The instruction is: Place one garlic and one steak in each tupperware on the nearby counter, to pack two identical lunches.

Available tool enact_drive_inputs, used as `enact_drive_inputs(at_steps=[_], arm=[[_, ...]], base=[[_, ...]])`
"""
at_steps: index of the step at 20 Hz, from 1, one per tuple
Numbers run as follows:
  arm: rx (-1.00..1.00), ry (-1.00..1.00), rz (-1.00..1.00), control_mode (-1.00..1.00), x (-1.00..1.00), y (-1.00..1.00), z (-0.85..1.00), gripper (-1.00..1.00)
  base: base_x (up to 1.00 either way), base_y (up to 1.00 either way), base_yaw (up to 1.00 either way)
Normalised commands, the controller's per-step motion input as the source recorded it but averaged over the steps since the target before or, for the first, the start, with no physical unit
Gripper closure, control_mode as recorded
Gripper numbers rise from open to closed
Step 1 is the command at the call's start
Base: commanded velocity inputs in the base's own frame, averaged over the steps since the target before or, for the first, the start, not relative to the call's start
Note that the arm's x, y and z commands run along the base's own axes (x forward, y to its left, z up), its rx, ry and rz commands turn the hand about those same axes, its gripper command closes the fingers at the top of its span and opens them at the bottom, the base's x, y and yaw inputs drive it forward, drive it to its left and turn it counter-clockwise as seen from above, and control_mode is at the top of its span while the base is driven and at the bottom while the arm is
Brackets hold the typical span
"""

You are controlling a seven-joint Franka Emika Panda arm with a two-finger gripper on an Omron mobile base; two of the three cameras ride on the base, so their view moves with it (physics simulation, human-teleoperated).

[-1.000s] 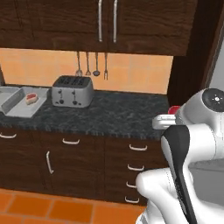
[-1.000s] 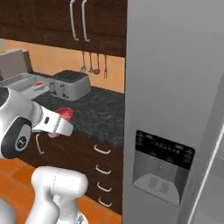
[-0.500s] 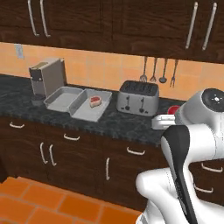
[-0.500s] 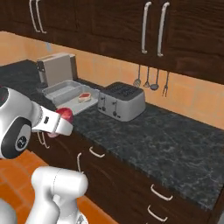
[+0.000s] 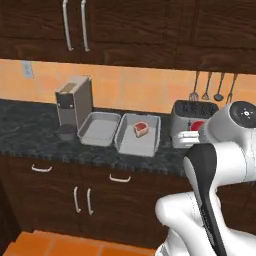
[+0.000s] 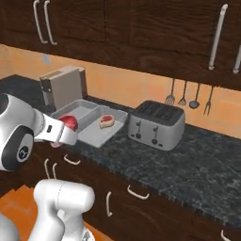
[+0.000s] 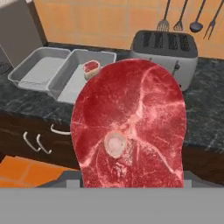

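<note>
The whole view has swung round since a moment ago: the base has driven along, and the two shallow light-grey rectangular tupperware containers that sat off to the side now lie almost straight ahead on the dark speckled stone bench (image 5: 35,135). That puts the drop-off close by, which is what this step needs. The tool (image 6: 66,129) is clamped on a deep red, rounded steak (image 7: 129,127); in the hand view the meat fills the middle of the picture and hides the fingertips, and in the right base view it shows as a red lump at the end of the white forearm, held short of the bench's front edge and not yet over either container. Now the containers: the right-hand tupperware (image 5: 150,145) already holds the pinkish-red steak with a pale fat rim (image 5: 140,129), lying toward its back half. The left-hand tupperware (image 5: 97,131), touching its twin along one long side, looks empty. So the carried steak most likely belongs in that left one. No garlic bulbs can be made out in these views, so I'd judge the garlic half of the job still open. Just beside the left container stands a grey boxy appliance (image 5: 75,102), and a silver toaster (image 6: 155,123) sits right of the pair, both to be cleared on the way in.
</note>
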Motion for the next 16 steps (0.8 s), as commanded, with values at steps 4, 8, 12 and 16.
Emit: enact_drive_inputs(at_steps=[4, 8, 12, 16], arm=[[0.00, 0.00, 0.00, 1.00, 0.00, 0.00, 0.00, 1.00], [0.00, 0.00, 0.00, 1.00, 0.00, 0.00, 0.00, 1.00], [0.00, 0.00, 0.00, 1.00, 0.00, 0.00, 0.00, 1.00], [0.00, 0.00, 0.00, 1.00, 0.00, 0.00, 0.00, 1.00]], base=[[0.74, 1.00, -0.54], [0.70, 1.00, -0.48], [0.58, 1.00, -0.42], [0.46, 0.84, -0.38]])
